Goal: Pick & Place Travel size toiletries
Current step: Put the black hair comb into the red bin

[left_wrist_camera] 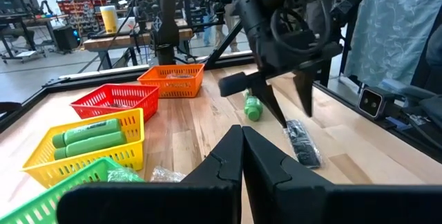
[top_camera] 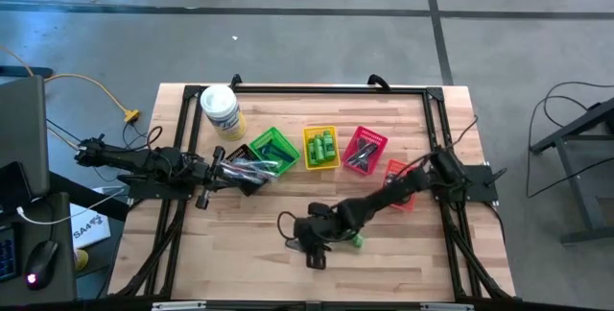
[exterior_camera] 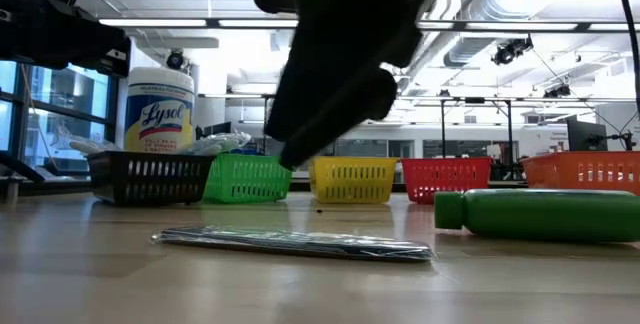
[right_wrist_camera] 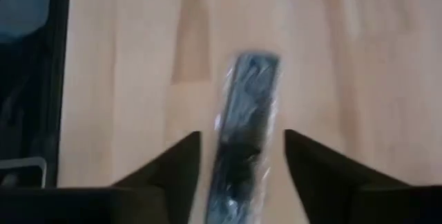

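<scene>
The right end effector [right_wrist_camera: 242, 158] is being held over the front middle of the counter [top_camera: 240, 244] with its fingers [left_wrist_camera: 304, 92] spread apart and pointing down, and nothing is being gripped between them. A dark comb in a clear wrapper [right_wrist_camera: 243, 134] is lying flat on the wood directly below, between the two fingers. A green bottle [exterior_camera: 540, 214] is lying on its side just beside it. Farther back, a row of baskets is standing: black [exterior_camera: 150, 177], green [exterior_camera: 248, 177], yellow [exterior_camera: 352, 179], red [exterior_camera: 447, 177] and orange [exterior_camera: 585, 171], with green bottles lying in the yellow one. The left end effector [left_wrist_camera: 242, 156] is being kept fully closed and empty near the black basket, beside a white tub [top_camera: 220, 107].
</scene>
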Controlling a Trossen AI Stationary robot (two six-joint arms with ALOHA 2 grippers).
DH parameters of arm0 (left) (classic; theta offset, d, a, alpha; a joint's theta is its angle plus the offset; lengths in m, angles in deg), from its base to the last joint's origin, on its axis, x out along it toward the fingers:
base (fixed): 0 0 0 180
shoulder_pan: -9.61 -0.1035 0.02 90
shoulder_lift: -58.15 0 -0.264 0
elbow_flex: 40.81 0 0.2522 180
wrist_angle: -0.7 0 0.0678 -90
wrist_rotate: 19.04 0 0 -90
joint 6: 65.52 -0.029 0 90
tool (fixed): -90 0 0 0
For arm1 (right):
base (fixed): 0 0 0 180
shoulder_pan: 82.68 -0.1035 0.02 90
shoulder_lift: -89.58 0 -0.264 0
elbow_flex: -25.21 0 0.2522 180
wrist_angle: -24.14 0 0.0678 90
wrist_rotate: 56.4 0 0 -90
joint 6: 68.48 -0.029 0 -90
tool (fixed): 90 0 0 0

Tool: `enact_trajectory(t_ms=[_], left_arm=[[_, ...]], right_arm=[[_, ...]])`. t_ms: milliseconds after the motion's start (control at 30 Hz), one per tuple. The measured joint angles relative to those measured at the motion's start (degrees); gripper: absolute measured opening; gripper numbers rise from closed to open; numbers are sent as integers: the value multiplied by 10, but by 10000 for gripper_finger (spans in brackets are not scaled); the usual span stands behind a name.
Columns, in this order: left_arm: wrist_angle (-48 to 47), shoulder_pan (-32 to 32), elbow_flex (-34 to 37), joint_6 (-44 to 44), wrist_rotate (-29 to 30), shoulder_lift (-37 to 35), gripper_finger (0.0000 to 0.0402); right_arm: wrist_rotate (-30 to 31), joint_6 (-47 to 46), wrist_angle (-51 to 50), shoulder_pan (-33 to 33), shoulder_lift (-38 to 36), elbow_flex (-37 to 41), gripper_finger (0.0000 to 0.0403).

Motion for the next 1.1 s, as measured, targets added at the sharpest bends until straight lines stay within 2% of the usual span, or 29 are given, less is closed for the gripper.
enact_trajectory(t_ms=[133,267,933,1100], left_arm=[[0,0,0,0,0,0,0],[0,0,0,0,0,0,0],[0,0,0,15,0,12,0],[0,0,0,15,0,27,0]], right_arm=[[-13,-2,-14,-11,0,0,252],[14,15,-22,-26,8,0,284],[53,61,-87,-28,59,-4,287],[63,79,-103,-26,68,-4,264]])
